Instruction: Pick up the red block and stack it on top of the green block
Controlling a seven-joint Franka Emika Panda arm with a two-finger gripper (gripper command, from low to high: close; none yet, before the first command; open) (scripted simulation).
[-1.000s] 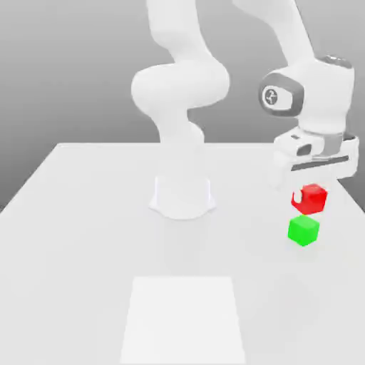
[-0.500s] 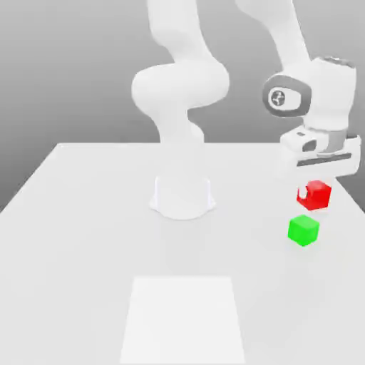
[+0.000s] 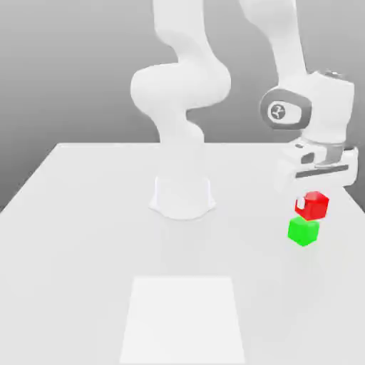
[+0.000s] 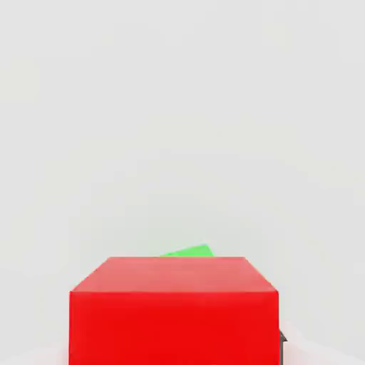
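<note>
The red block [image 3: 314, 204] is held in my gripper [image 3: 311, 207], which is shut on it at the exterior view's right. It hangs just above the green block [image 3: 304, 232], which rests on the white table [image 3: 85, 235]. Whether the two blocks touch I cannot tell. In the hand view the red block [image 4: 173, 310] looms close, and a sliver of the green block [image 4: 189, 251] peeks out from behind its upper edge.
The arm's white base [image 3: 182, 196] stands at the middle of the table, to the exterior view's left of the blocks. A lighter square patch [image 3: 182, 317] marks the table near its front edge. The table's right edge runs close behind the gripper.
The gripper with the red block has come down and shifted slightly, bringing the red block from a gap above the green block to just over its top.
</note>
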